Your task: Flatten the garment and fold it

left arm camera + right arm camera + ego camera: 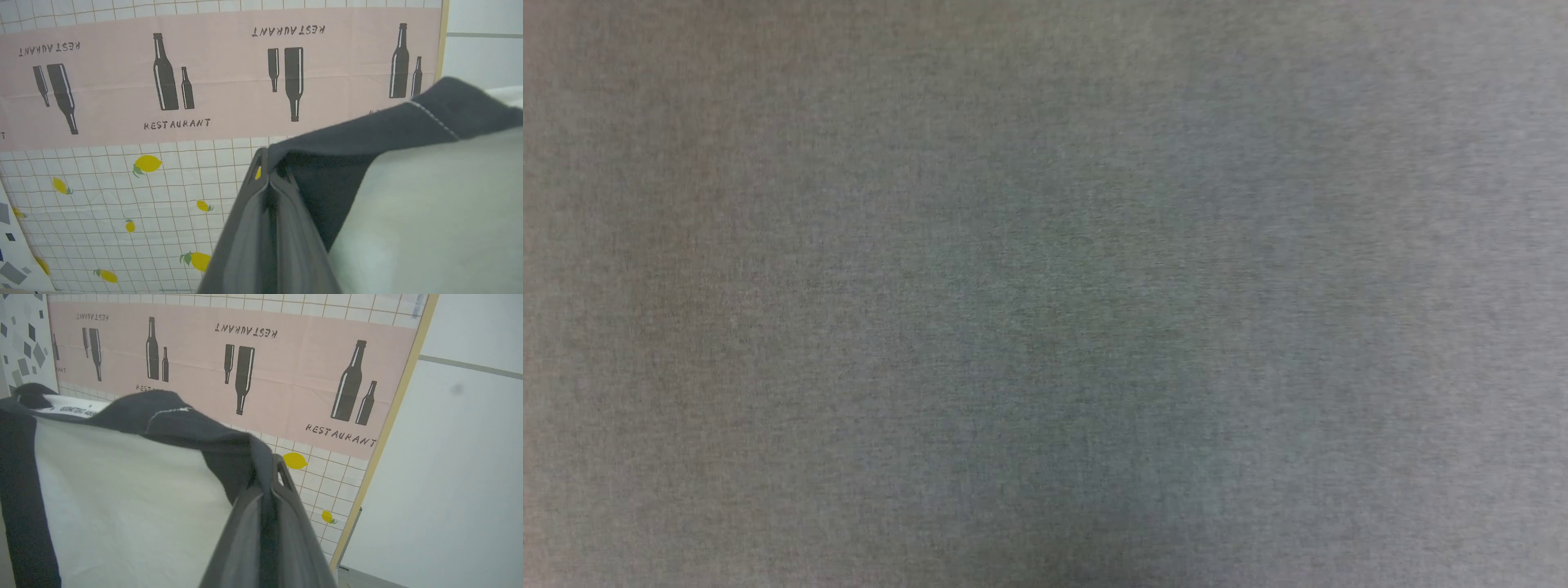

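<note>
Left hand (269, 163) and right hand (273, 465) each clamp the garment (122, 490) by its black edge, fingertips only; either grip could slip.

Right hand (273, 473) clamped on garment (122, 486) shoulder.

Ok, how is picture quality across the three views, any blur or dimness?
Head view: dim, flat grey textured surface, darker lower centre, unidentifiable. Left wrist view: left end effector blurred, printed cloth sharp. Right wrist view: right end effector blurred, garment evenly lit, no glare.
</note>
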Robot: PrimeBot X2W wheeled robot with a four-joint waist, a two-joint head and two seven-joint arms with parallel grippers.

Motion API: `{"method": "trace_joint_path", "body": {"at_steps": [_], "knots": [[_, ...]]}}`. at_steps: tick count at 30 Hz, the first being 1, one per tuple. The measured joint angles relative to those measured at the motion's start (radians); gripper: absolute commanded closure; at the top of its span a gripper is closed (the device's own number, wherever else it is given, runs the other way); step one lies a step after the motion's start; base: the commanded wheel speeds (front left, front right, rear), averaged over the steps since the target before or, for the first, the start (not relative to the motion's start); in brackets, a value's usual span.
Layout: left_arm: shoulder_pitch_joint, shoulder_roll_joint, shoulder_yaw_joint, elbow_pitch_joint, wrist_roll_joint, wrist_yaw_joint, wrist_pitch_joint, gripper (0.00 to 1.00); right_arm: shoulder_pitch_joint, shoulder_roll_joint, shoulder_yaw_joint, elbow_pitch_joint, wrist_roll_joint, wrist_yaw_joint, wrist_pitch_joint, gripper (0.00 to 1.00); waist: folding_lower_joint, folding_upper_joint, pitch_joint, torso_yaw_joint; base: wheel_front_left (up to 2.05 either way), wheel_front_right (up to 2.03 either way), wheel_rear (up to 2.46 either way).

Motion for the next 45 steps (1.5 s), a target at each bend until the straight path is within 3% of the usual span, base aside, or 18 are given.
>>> {"method": "trace_joint_path", "body": {"at_steps": [10,17,24,34,45], "knots": [[0.2,-0.066,0.005,0.107,-0.094,-0.06,-0.072,1.0,0.223,-0.059,0.133,-0.014,0.185,0.0,-0.032,1.0,0.0,0.0,-0.024,0.036,0.0,0.0,0.0],[0.434,-0.083,0.005,0.11,-0.136,-0.08,-0.113,1.0,0.518,-0.124,0.22,-0.127,0.344,0.0,-0.059,1.0,-0.0002,0.0,-0.131,0.043,0.0,0.0,0.0],[0.785,-0.138,-0.01,0.033,-0.189,-0.085,-0.123,1.0,0.888,-0.201,0.243,-0.24,0.459,0.0,-0.076,1.0,-0.0003,0.0,-0.271,0.054,0.0,0.0,0.0],[1.276,-0.181,-0.061,-0.159,-0.247,-0.022,-0.002,1.0,1.359,-0.26,0.203,-0.392,0.492,0.0,-0.028,1.0,-0.0003,0.0,-0.456,0.076,0.0,0.0,0.0],[1.59,-0.116,-0.095,-0.375,-0.278,0.119,0.214,1.0,1.689,-0.279,0.167,-0.532,0.379,0.003,0.138,1.0,-0.0003,0.0,-0.569,0.08,0.0,0.0,0.0]]}}
